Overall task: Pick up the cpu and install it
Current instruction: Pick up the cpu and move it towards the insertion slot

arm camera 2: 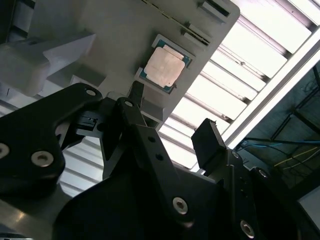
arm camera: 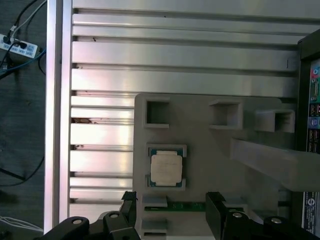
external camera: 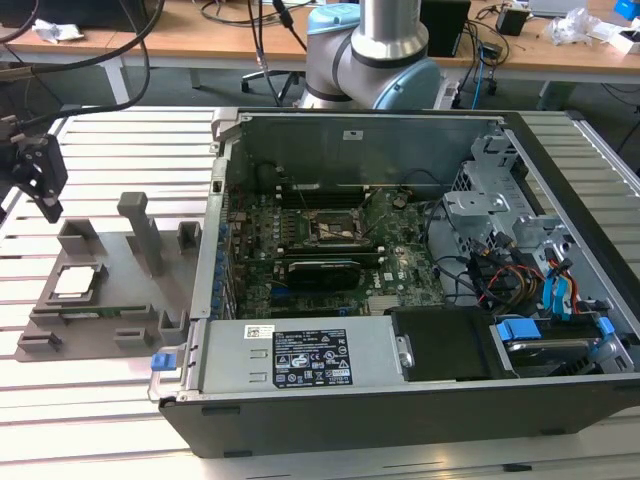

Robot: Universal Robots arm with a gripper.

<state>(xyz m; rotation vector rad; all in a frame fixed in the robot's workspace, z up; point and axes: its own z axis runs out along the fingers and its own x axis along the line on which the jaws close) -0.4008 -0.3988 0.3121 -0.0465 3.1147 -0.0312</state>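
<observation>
Now, at the exterior view's far left you find the end effector point(external camera: 35, 175). It is dark, it is partly cut off by the picture's edge, and it hangs above the table point(external camera: 100, 410) of pale metal slats. In the first wrist view its fingers point(arm camera: 215, 210) stand wide apart with nothing between them, so it is open and carries nothing. How high it hangs over the tray you cannot judge.

Just to the right, on the table, lies the grey tray point(external camera: 110, 300) with its upright blocks. The cpu point(external camera: 80, 283) rests flat in a shallow square seat of this tray, silvery plate upward, apart from the fingers. In the first wrist view a thin green strip point(arm camera: 185, 206) shows just beside that seat. The fingers hide part of it, and what it is you cannot make out.

Further right, the open computer case point(external camera: 400, 400) lies on its side, touching the tray's edge or very near to it. Inside is the green motherboard point(external camera: 300, 270) with the black square socket frame point(external camera: 338, 228) near its middle. What sits inside the frame is too small to tell. At the case's right end, blue, red and black cables point(external camera: 530, 280) cross over metal drive cages and hide what is below them. Behind the case rises the arm's base point(external camera: 375, 45), cut off at the top.
</observation>
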